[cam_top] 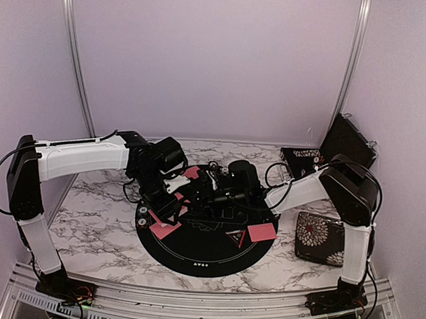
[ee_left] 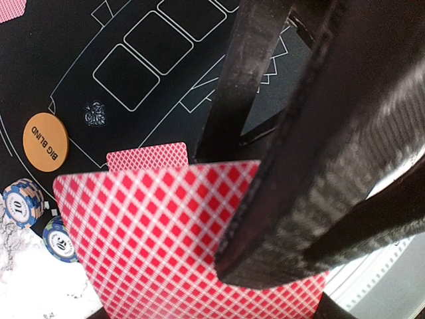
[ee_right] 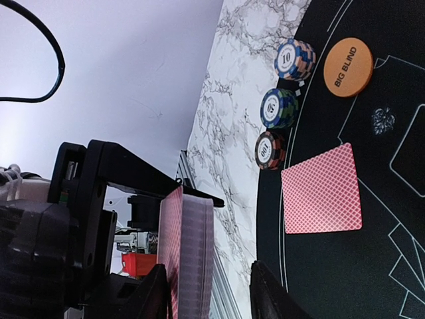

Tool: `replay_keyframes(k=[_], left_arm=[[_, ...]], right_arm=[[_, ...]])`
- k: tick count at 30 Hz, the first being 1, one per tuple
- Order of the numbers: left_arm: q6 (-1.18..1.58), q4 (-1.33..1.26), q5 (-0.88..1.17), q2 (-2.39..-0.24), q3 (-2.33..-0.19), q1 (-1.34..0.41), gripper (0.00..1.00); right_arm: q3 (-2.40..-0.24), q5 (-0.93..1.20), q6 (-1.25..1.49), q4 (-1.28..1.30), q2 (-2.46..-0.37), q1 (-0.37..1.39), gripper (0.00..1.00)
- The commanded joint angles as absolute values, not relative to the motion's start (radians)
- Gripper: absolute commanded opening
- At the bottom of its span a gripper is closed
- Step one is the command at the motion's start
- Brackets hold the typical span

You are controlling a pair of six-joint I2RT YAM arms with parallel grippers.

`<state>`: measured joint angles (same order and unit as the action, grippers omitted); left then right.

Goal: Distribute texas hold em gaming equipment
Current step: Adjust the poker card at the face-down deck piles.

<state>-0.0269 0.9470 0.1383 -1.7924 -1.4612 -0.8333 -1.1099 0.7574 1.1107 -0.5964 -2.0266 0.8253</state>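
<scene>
**Both grippers at the deck**

Left gripper (cam_top: 166,205) clamps the thick red-lattice-backed card deck (ee_left: 153,232) above the round black mat (cam_top: 209,259). Right gripper (ee_right: 209,266) has its jaws partway apart, straddling the deck's edge. One red-backed card (ee_right: 322,193) lies flat on the mat near three striped chip stacks (ee_right: 279,108) and the orange round "BIG BLIND" button (ee_right: 348,66).

Chip stacks (ee_right: 294,60): three. Orange button (ee_right: 348,66): one. Card deck (ee_right: 192,256): one. Arms (cam_top: 80,158): two.

You have soft, even overhead light, with only faint shadows on the marble desk (cam_top: 92,225). In your left wrist view the right gripper's fingers (ee_left: 319,166) blur (too near the lens), and glare whitens the lower right corner.
</scene>
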Motion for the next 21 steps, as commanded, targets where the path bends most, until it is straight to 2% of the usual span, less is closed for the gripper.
replay_keyframes(k=[1,21], left_arm=[[-0.036,0.962,0.145,-1.756,-1.459,-0.835,0.55],[-0.037,0.962,0.143,-1.757,-1.457,-0.835,0.55]], right_arm=[[-1.111,0.743,1.098,-0.582,-1.982,0.818,0.40],[-1.066,0.733,1.099,-0.583,-1.921,0.798,0.40]])
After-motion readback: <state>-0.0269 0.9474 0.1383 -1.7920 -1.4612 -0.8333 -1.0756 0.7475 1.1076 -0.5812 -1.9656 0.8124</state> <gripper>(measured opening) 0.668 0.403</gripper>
